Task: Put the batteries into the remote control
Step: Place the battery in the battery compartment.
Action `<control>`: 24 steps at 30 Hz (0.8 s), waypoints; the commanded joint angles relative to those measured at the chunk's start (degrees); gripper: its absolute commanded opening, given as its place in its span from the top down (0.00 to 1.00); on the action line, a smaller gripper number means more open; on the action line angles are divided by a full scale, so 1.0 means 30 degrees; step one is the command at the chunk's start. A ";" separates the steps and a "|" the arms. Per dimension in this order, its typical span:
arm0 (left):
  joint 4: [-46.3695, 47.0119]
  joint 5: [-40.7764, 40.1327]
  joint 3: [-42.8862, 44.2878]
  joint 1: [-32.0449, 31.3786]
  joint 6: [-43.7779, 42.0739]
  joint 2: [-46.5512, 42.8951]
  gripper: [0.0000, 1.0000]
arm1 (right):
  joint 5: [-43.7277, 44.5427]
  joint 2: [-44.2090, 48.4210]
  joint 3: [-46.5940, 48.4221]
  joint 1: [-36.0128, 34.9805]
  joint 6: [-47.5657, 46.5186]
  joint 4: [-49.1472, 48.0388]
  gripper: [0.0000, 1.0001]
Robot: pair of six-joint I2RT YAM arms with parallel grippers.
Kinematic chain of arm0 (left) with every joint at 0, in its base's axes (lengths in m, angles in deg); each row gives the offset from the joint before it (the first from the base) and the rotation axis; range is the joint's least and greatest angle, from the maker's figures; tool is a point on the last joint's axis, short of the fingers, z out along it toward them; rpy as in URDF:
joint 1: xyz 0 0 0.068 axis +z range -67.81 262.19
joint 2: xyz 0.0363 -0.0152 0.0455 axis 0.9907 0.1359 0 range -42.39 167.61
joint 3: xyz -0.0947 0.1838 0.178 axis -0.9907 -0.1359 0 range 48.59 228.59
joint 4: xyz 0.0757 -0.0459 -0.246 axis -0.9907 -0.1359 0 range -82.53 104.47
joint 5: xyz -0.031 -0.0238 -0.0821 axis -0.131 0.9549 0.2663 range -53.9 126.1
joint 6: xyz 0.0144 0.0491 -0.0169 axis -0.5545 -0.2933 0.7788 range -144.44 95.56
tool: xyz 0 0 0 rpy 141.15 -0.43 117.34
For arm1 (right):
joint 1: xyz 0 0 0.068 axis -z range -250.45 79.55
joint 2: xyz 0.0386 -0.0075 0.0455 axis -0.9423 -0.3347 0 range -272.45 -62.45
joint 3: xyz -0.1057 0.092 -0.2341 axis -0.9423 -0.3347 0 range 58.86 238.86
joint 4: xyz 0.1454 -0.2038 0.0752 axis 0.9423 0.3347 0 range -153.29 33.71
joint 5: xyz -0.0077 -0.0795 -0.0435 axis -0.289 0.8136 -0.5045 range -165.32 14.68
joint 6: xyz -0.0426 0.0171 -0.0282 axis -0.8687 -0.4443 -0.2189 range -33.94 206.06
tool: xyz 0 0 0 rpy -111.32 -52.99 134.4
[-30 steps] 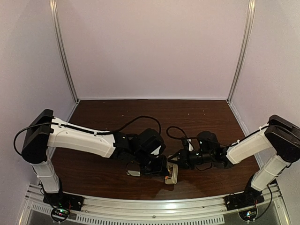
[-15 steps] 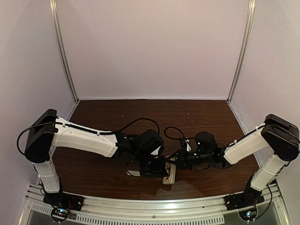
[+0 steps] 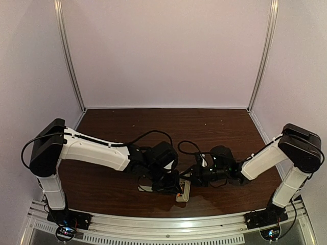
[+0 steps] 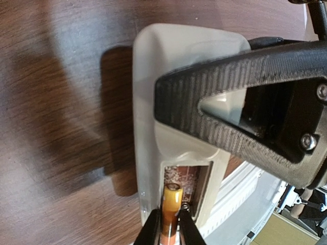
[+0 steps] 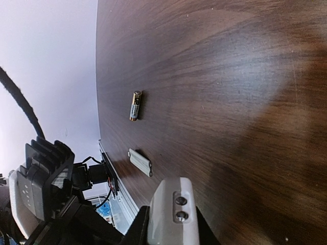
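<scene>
The remote control lies back up, pale beige, with its battery bay open. My left gripper is shut on a copper-gold battery, whose tip sits in the left slot of the bay beside a spring. My right gripper is shut on the remote's other end; one of its black fingers crosses the remote. A second battery lies loose on the table. In the top view both grippers meet over the remote near the front edge.
A small flat pale grey plate lies on the dark wood table left of the remote, also seen in the top view. The metal front rail runs just beyond the remote. White walls enclose the table.
Both grippers and the remote have shifted slightly left and toward the front edge. The right arm has reached further in. Both grips are unchanged.
</scene>
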 commanded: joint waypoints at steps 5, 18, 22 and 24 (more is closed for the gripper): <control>-0.0598 -0.0362 0.0154 0.0302 0.0196 0.0662 0.84 | -0.0769 -0.0439 -0.0164 -0.0192 0.1256 -0.2753 1.00; -0.0425 -0.0759 0.0424 0.0495 0.0572 0.0760 0.88 | -0.0661 -0.0707 -0.0079 -0.0192 0.1432 -0.3157 1.00; -0.0444 -0.1003 0.0503 0.0482 0.0660 0.0853 0.88 | -0.0733 -0.0827 -0.0120 -0.0192 0.1902 -0.3732 1.00; -0.0466 -0.1083 0.0545 0.0487 0.0686 0.0895 0.88 | -0.0661 -0.0808 -0.0135 -0.0195 0.2084 -0.3910 1.00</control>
